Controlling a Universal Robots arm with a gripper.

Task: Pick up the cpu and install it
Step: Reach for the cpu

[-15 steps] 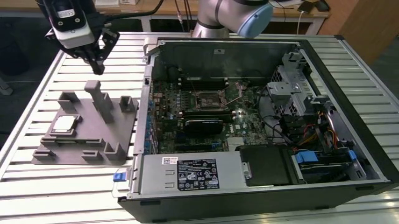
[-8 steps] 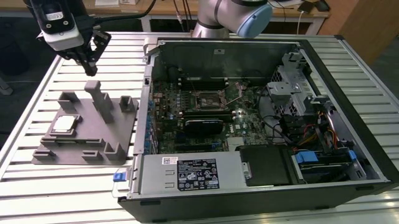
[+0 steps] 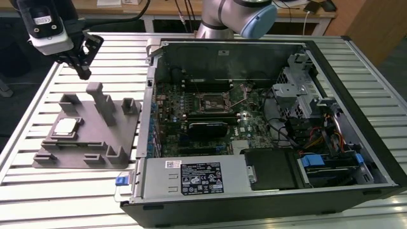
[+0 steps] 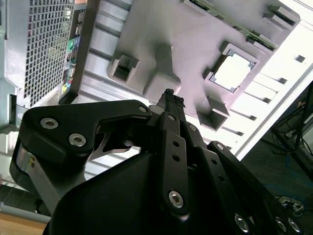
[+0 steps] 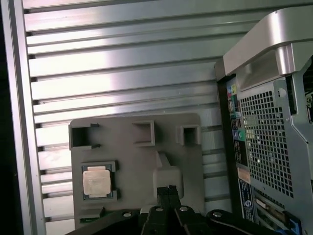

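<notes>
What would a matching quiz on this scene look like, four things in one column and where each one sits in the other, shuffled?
Things:
1. cpu
2. gripper
3. socket
4. power supply box

Places:
A. on the motherboard inside the open case
B. in a square recess of the grey holder
C. in the air above the grey holder, shut, holding nothing
D. along the case's near edge in the exterior view

Pairs: 1-B, 2-C, 3-A, 4-D
</notes>
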